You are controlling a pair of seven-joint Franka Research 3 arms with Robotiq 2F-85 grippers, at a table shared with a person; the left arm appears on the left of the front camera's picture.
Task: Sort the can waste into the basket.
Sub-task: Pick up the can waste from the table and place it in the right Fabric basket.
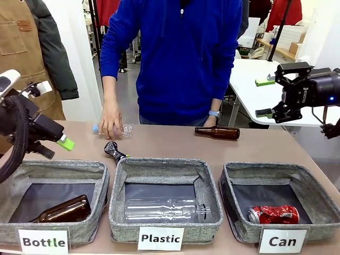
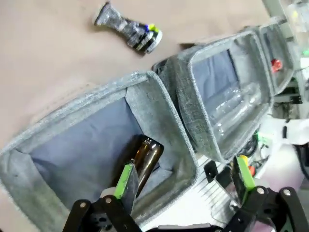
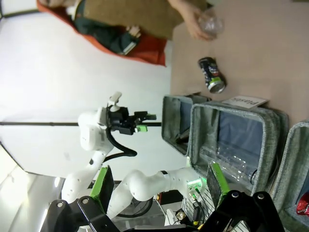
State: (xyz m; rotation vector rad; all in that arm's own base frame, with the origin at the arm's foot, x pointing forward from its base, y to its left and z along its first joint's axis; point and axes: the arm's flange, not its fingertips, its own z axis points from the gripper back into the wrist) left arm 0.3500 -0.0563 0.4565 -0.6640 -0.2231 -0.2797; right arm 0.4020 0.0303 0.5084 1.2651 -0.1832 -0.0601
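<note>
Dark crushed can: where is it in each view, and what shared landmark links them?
Front view: dark crushed can on the table, just behind the left corner of the Plastic bin.
Left wrist view: can near the top edge, left of centre.
Right wrist view: can upper right of centre.
Landmark: the Plastic bin.

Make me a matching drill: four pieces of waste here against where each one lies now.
1 red crushed metal can
2 dark crushed metal can
3 whole clear plastic bottle
4 crumpled clear plastic bottle

A alone on the brown tabletop
B grey fabric bin labelled "Can"
C under the person's hand
D grey fabric bin labelled "Plastic"

Pairs: 1-B, 2-A, 3-D, 4-C
</note>
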